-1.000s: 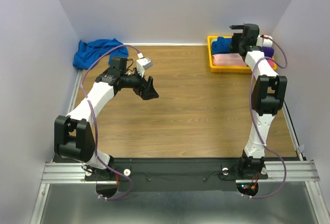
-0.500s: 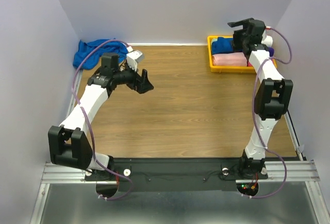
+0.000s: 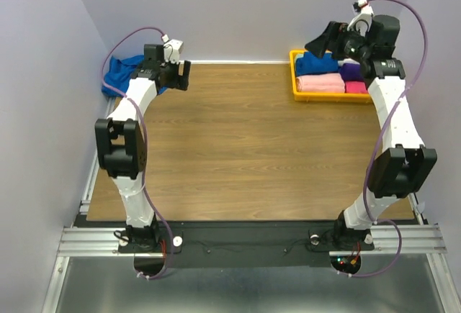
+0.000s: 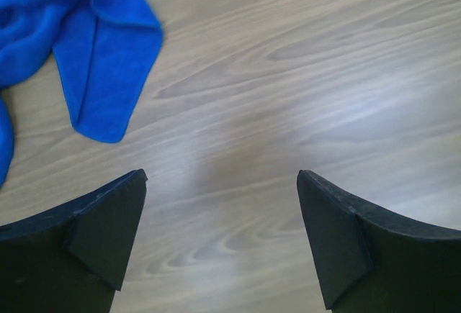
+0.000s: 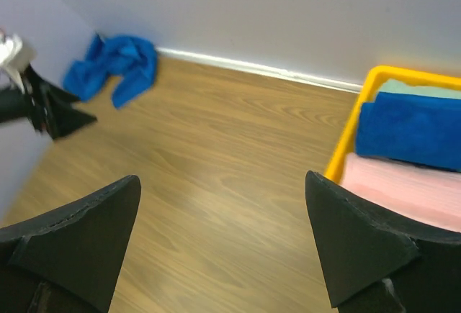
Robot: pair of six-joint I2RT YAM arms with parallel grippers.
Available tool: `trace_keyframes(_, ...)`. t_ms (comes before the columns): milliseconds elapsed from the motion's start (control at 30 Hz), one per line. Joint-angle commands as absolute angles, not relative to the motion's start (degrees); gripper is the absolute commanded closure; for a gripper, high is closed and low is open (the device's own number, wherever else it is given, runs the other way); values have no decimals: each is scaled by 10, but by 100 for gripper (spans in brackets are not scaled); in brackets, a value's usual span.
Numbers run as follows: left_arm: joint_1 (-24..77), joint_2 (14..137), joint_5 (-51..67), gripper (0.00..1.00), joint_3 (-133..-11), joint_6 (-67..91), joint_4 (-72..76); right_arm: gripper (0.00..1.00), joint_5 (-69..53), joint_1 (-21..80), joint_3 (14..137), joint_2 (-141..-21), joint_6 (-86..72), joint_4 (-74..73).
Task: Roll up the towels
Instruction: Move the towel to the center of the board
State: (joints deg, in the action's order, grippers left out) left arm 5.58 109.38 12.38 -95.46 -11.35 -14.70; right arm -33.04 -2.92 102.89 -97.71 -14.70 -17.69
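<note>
Stock: crumpled blue towel (image 3: 117, 75) at table's (image 3: 252, 147) 10 o'clock; folded blue towel (image 3: 311, 64) in tray (image 3: 324, 96), 1 o'clock. Soft, limp; probably pinch a corner. Left pincer (image 3: 179, 75), right pincer (image 3: 323, 39): released.

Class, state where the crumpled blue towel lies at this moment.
In the top view, the crumpled blue towel lies bunched in the far-left corner of the table, just left of the left hand.
</note>
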Motion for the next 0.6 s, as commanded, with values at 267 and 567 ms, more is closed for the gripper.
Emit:
trace_keyframes(267, -18, 1318, 106, 24, -1165, -182, -169, 0, -249, -29, 938, -914, 129, -368)
trace_keyframes(567, -40, 1409, 126, 42, -1261, -175, -226, 0, -254, -29, 958, -929, 115, -410)
